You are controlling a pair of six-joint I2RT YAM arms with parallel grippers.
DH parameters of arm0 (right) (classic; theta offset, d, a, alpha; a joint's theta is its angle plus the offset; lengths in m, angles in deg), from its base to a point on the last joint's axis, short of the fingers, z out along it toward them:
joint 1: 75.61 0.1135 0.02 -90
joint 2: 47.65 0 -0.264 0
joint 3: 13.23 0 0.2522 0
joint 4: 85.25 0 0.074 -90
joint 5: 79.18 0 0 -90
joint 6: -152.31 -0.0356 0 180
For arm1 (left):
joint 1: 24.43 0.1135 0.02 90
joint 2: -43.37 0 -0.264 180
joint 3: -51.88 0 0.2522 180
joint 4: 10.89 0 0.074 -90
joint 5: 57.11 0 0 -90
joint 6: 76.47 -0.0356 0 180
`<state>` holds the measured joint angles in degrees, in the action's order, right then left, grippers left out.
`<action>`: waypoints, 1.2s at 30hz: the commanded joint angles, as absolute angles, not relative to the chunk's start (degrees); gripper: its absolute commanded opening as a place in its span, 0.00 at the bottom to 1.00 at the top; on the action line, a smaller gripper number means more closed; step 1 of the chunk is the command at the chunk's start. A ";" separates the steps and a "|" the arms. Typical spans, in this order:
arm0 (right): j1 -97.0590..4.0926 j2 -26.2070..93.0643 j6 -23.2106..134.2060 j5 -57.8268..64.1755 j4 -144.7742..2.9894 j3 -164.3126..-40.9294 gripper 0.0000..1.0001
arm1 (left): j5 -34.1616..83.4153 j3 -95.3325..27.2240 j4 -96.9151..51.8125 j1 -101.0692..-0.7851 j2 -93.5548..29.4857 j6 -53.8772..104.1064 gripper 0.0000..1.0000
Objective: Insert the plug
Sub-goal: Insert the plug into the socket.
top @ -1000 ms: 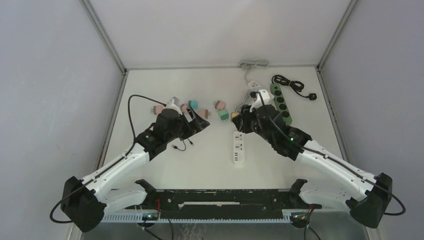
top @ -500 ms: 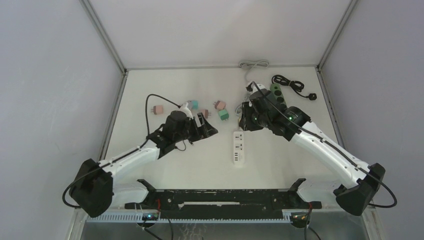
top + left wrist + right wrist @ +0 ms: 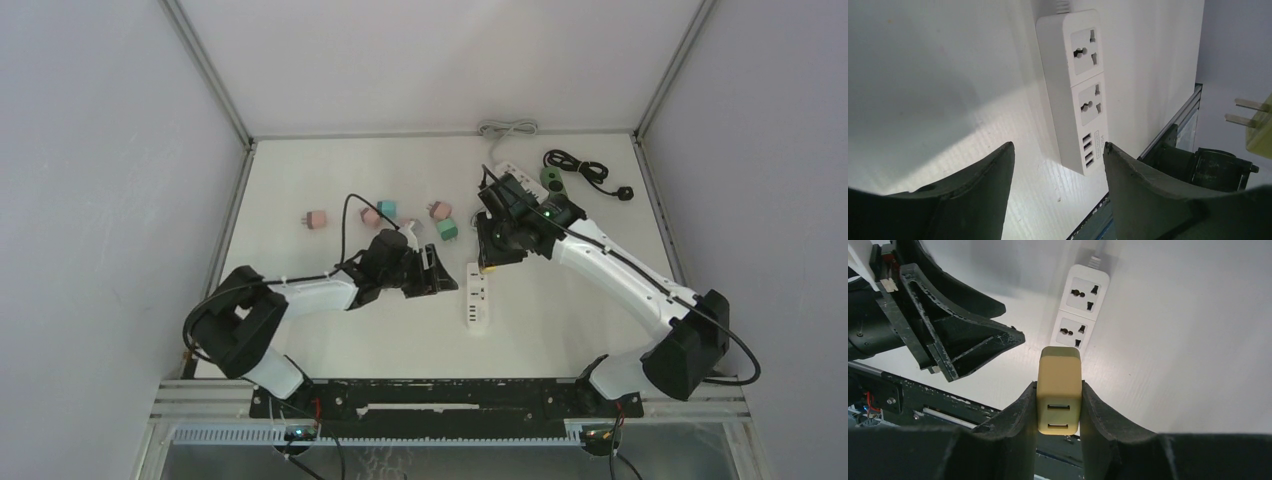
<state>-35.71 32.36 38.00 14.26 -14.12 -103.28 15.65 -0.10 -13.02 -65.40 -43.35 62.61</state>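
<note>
White tabletop [image 3: 290, 320] with pale grey walls around it is filling the overhead view. We are seeing the yellow plug [image 3: 1059, 390] pinched between the fingers [image 3: 1018, 415] of the right gripper [image 3: 487, 256], so that pincer is gripping it from both sides. USB ports are facing the wrist camera, and two flat prongs are showing in the left wrist view. Plug is hanging in the air over the far end of the white power strip [image 3: 477, 297], not touching it. Strip is lying flat at mid table, two sockets on its far half, small USB slots at the near end. Left gripper [image 3: 440, 275] is sitting low just left of the strip, jaws standing wide with nothing between them. Farther out, we are noting small adapter cubes [image 3: 387, 208], pink and teal, lying scattered far left of the strip. Green power strip [image 3: 553, 180] is peeking out behind the right arm at far right, black cable [image 3: 585, 168] coiling beside it. Second white strip [image 3: 507, 168] with grey cord [image 3: 507, 128] is lying near the far edge.
</note>
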 commanded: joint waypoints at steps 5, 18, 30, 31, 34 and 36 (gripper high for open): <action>-38.46 36.15 39.17 12.91 -14.18 -105.75 0.00 | 12.65 -7.17 -7.43 -66.25 -51.36 63.20 0.66; -40.99 42.36 40.23 11.36 -17.10 -104.38 0.00 | 9.88 -11.56 -6.18 -67.22 -59.37 63.08 0.57; -42.68 47.61 41.20 8.83 -21.73 -101.75 0.00 | 8.95 -13.54 -6.59 -67.49 -64.03 63.57 0.51; -42.80 48.14 41.34 8.82 -21.95 -101.72 0.00 | 9.05 -13.68 -6.90 -67.49 -64.36 63.59 0.50; -43.33 49.34 41.47 8.79 -22.50 -101.44 0.00 | 9.20 -14.14 -7.59 -67.49 -65.35 63.67 0.47; -43.60 49.38 41.33 9.05 -22.79 -101.35 0.00 | 9.52 -14.06 -7.80 -67.49 -65.60 64.04 0.45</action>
